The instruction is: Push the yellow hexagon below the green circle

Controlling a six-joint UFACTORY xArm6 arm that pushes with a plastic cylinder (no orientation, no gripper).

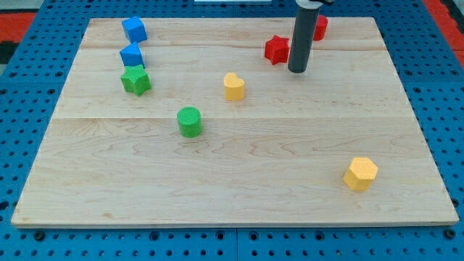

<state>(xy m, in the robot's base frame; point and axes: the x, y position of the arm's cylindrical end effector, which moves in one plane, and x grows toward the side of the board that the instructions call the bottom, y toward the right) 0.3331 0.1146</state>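
We find the yellow hexagon [360, 173] near the view's bottom right corner of the surface [239, 188], lying flat on one of its six-sided faces with its other broad face up; it is about as wide as it is deep, so we make out no long axis, and one flat side faces the view's bottom left; its skin looks finely ribbed, like printed plastic. The green circle [190, 121], a short ribbed cylinder standing upright, sits well apart from it toward the view's left, around the middle of the board. Between them and higher up rests a yellow heart [233, 86]. At the view's upper left a green star [135, 80] touches a blue block [132, 55], with a second blue block [134, 30] above. A red star [276, 50] lies just left of our tip [296, 70], and a red block [319, 27] shows partly behind the rod. The tip stands far from the hexagon, toward the view's top; we carry no gripper, only this dark rod, holding nothing. The surface is pale wooden planks on a blue perforated base [29, 87].
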